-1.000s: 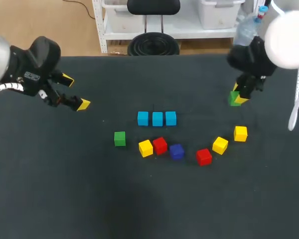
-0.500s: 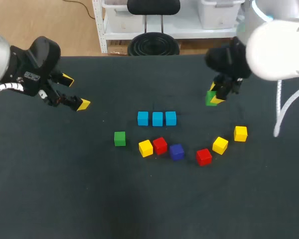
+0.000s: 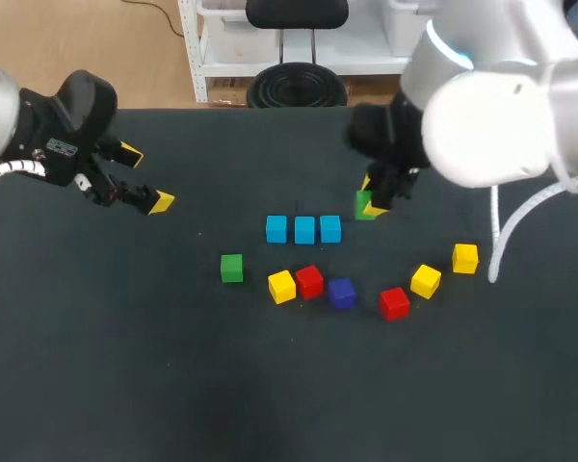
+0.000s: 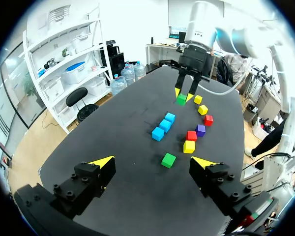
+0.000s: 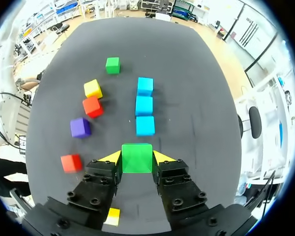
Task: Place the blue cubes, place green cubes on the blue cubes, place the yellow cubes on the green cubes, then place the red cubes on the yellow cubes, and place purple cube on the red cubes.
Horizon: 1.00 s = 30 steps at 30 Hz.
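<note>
Three blue cubes [image 3: 304,230] lie in a row at mid-table. My right gripper [image 3: 373,204] is shut on a green cube [image 3: 364,204], held above the table just right of the row; in the right wrist view that cube [image 5: 136,158] fills the gap between the yellow tips, with the blue row [image 5: 144,105] ahead. A second green cube [image 3: 231,268] lies left of the row. In front of it lie yellow [image 3: 281,286], red [image 3: 309,281] and purple [image 3: 341,293] cubes. My left gripper [image 3: 145,178] stands open and empty at the far left [image 4: 152,162].
More loose cubes lie at the front right: a red one [image 3: 394,302] and two yellow ones [image 3: 425,280] [image 3: 464,257]. The dark table [image 3: 173,385] is bare along its front and left.
My right arm has carried the green cube leftward from the table's right side to just beside the blue row. The left arm has not moved.
</note>
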### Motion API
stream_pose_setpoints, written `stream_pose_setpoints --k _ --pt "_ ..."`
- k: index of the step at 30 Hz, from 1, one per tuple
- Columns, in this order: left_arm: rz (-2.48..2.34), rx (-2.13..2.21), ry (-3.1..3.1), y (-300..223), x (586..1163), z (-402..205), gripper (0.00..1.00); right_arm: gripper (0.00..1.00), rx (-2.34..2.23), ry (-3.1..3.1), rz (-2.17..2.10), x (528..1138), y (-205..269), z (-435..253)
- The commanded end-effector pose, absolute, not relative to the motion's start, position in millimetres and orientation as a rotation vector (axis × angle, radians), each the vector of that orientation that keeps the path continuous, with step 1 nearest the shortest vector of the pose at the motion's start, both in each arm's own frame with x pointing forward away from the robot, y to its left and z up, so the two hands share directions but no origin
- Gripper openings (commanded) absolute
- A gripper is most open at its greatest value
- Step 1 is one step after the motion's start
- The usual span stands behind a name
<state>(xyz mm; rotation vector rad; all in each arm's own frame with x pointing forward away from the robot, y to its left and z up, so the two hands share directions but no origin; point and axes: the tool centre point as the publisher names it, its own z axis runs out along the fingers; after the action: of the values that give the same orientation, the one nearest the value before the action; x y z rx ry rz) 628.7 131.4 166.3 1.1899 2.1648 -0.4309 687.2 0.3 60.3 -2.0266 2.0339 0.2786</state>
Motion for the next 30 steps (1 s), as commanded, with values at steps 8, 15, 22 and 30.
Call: stream_pose_setpoints --k 8,15,22,30 --pt "-0.424 1.190 2.174 130 629 168 1.00 0.00 -2.076 2.042 0.219 690 33 56" --pt "-0.424 1.190 2.174 130 629 168 1.00 0.00 -2.086 2.073 0.193 693 49 46" --pt "-0.424 1.190 2.174 130 629 168 1.00 0.00 -2.054 2.101 0.173 699 64 42" --pt "-0.424 1.190 2.174 130 629 168 1.00 0.00 -2.053 2.108 0.165 703 66 42"
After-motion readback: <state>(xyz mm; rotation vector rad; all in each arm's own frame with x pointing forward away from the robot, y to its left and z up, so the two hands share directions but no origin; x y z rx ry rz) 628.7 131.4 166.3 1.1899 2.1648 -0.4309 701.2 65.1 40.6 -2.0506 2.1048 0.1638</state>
